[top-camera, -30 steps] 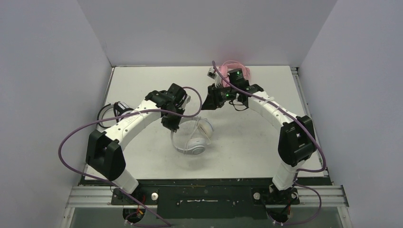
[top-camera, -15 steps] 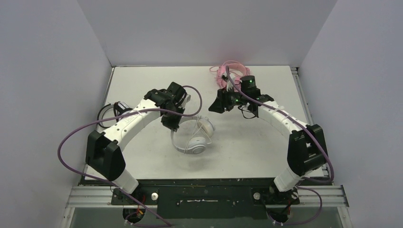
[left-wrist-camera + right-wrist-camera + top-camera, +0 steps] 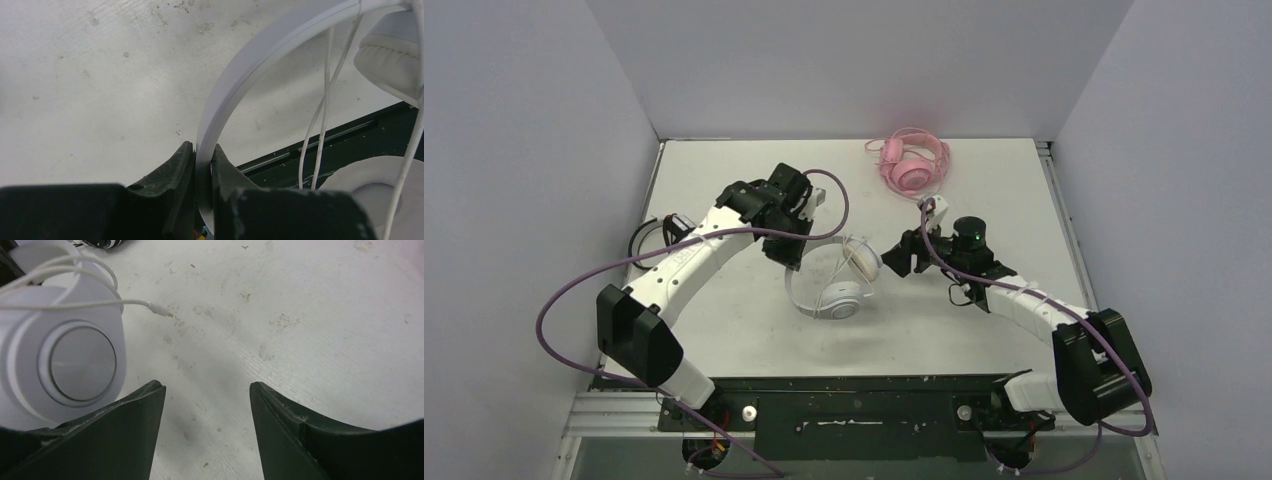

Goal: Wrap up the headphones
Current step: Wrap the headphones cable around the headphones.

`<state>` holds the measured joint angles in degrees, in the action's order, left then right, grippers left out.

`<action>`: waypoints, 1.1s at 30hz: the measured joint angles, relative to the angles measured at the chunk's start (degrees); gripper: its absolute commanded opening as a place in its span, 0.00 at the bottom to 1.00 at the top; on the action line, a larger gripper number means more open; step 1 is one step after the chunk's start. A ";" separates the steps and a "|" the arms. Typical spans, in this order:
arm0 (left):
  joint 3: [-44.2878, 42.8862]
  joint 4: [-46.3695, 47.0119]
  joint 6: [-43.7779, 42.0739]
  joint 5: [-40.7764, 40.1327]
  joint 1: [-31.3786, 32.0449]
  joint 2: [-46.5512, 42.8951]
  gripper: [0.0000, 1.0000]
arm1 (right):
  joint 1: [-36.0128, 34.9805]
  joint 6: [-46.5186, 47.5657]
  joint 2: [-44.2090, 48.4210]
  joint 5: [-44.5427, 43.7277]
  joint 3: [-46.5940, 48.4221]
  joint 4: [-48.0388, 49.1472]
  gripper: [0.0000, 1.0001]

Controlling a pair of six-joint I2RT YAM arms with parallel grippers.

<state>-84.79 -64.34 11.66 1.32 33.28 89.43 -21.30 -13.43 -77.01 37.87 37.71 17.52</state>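
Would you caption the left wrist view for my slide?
Left gripper, jaws shut on the headband of the white headphones; white cable hangs beside an ear cup.

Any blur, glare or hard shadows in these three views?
Top external: even light, sharp, only a faint shadow near the white headphones. Left wrist: left gripper near-black, foreground soft. Right wrist: table grain crisp, right gripper dark, no glare.

The left arm and right arm are wearing white shells with bulky black joint housings. A purple cable is looping at each one's 9 and 4 o'clock. A green light is glowing on the right wrist, and the right gripper is showing scuffed matte-black fingers.
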 measured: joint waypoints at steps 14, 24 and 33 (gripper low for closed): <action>-3.43 -2.99 0.07 2.23 0.00 -0.94 0.00 | -0.17 3.72 2.29 -0.59 -19.93 37.31 0.76; -3.43 -4.13 -0.15 4.22 0.02 -1.25 0.00 | -6.36 17.33 -1.14 -0.02 -19.91 48.48 0.68; -3.45 -4.48 -0.22 5.73 0.33 -1.25 0.00 | -6.88 22.67 -5.31 0.96 -19.91 53.24 0.58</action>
<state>-88.25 -68.82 11.44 7.05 33.61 88.18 -28.18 9.23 -82.32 38.83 17.80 70.76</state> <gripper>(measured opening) 0.110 0.635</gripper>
